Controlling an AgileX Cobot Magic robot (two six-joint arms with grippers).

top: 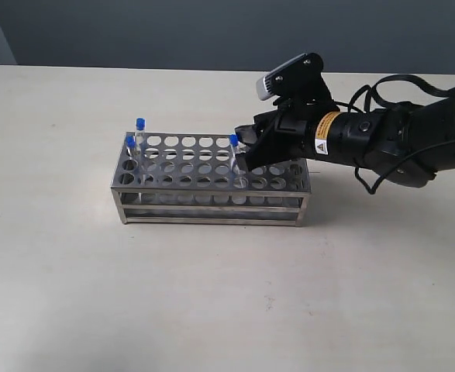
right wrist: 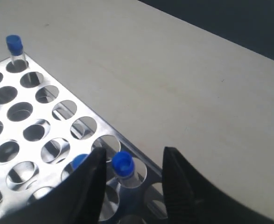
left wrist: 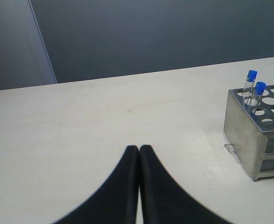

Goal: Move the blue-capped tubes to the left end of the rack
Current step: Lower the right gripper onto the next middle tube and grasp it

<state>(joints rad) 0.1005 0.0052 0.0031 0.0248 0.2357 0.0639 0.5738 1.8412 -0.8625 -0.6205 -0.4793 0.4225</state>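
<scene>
The steel rack stands mid-table. Two blue-capped tubes stand in holes at its left end; the left wrist view shows them too. A third tube stands right of the rack's middle. My right gripper is open over the rack with that tube between its fingers, untouched. Another blue cap peeks out behind one finger. One tube stands at a far corner hole. My left gripper is shut and empty above bare table, off the rack's left end.
The pale table lies all round the rack. A dark wall runs behind it. The right arm, its camera housing and cables hang above the rack's right end.
</scene>
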